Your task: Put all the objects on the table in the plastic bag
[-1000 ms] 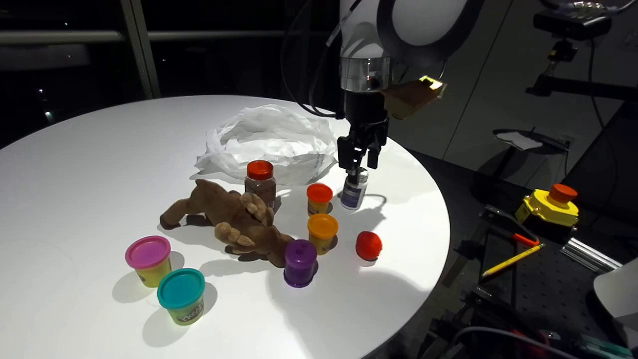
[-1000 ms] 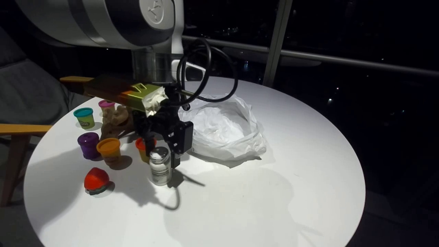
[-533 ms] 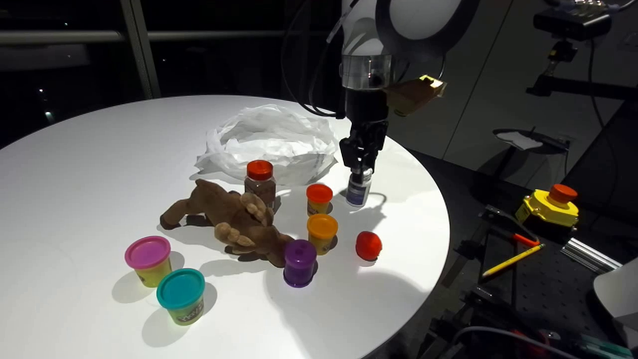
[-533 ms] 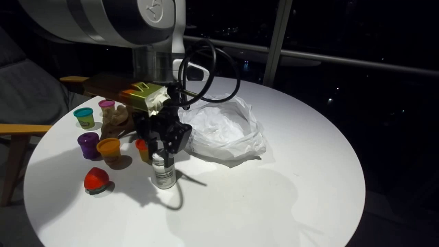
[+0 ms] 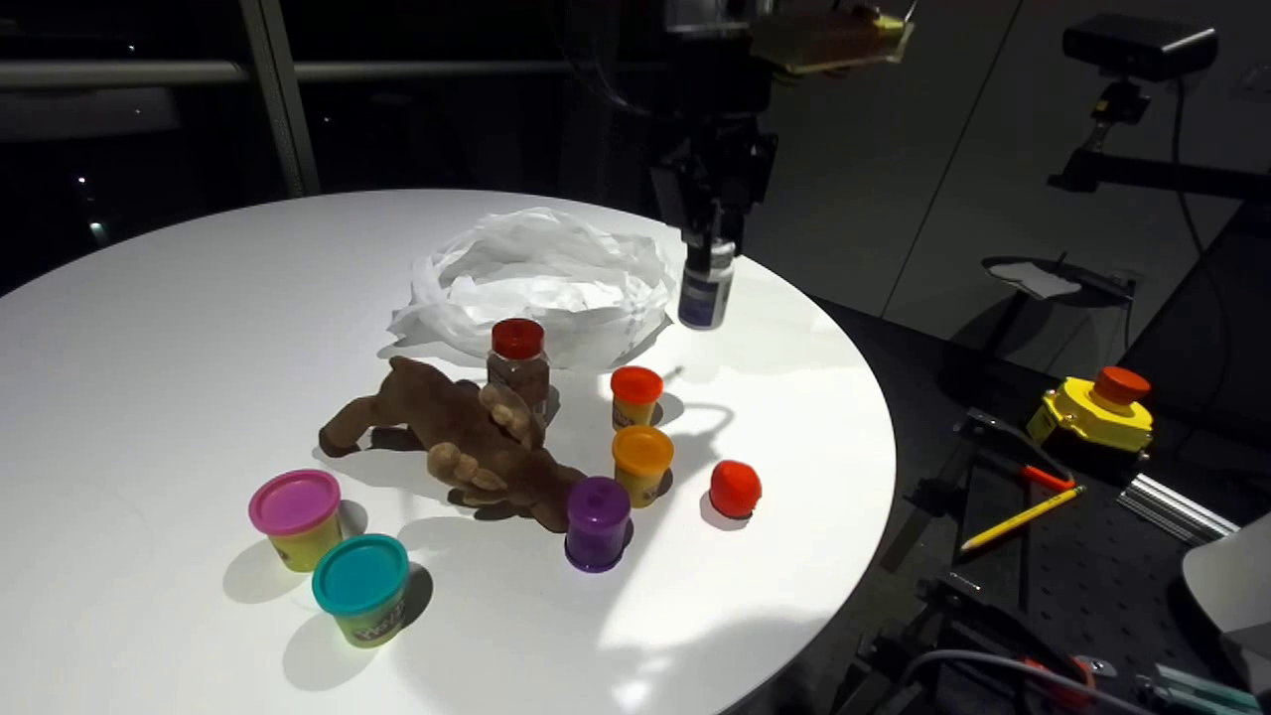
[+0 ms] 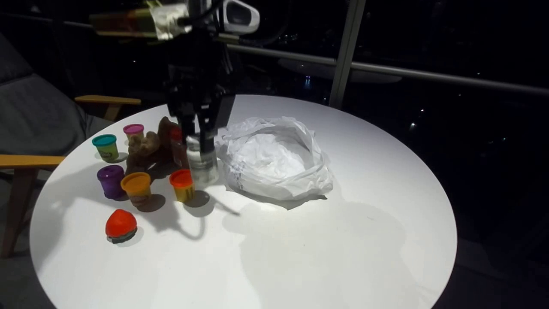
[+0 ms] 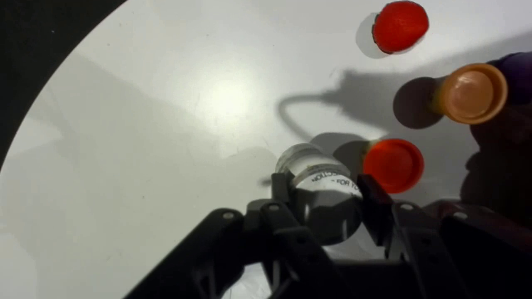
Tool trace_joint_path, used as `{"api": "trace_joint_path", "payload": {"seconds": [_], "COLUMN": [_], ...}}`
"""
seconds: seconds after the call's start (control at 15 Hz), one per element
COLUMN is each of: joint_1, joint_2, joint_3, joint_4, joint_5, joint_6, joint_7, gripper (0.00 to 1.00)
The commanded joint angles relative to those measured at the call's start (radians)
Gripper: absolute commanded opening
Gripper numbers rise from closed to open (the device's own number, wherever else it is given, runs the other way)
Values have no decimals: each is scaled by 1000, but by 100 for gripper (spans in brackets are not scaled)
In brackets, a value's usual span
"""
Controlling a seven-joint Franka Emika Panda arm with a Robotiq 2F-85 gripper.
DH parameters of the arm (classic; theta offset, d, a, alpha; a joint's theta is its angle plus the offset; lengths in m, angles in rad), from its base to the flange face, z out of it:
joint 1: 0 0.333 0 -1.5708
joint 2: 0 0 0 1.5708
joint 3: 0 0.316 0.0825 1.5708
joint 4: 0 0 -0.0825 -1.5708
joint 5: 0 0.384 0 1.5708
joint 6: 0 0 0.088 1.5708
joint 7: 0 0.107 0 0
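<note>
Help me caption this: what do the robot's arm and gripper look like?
The gripper is black, its jointed links studded with pale round pins. Above it, in an exterior view, are an amber box with a white patch and apparently a dark cable. What little shows of the arm is mostly white and rounded, with a dark oval.

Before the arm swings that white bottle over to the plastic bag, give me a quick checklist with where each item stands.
1. Jaws gripping the white bottle: ok, it sits clamped between them in the wrist view.
2. Bottle off the table: ok, it hangs clear in an exterior view.
3. Gap to the red-lidded cup: ok, the two show apart in that same view.
4. Mouth of the plastic bag open: ok, facing up in both exterior views.
5. Bottle over the bag: not ok, it hangs beside it.
6. Height enough for the bag's rim: cannot tell.
</note>
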Motion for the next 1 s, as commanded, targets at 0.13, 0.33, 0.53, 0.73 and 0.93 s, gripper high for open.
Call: {"api": "trace_joint_path", "payload": {"seconds": [0.13,0.33,0.53,0.73,0.93], "joint_1": [29,35,45,56,59], "joint_2": [80,186,304,392,433], "joint_3": [24,5,-27,-63,-90], "joint_4": [219,281,341,386,404], "joint_5": [11,-4,11,17,28], "joint_6": [12,94,164,178,198], "joint_7": [108,168,203,219,230], "gripper": [20,20,20,20,20]}}
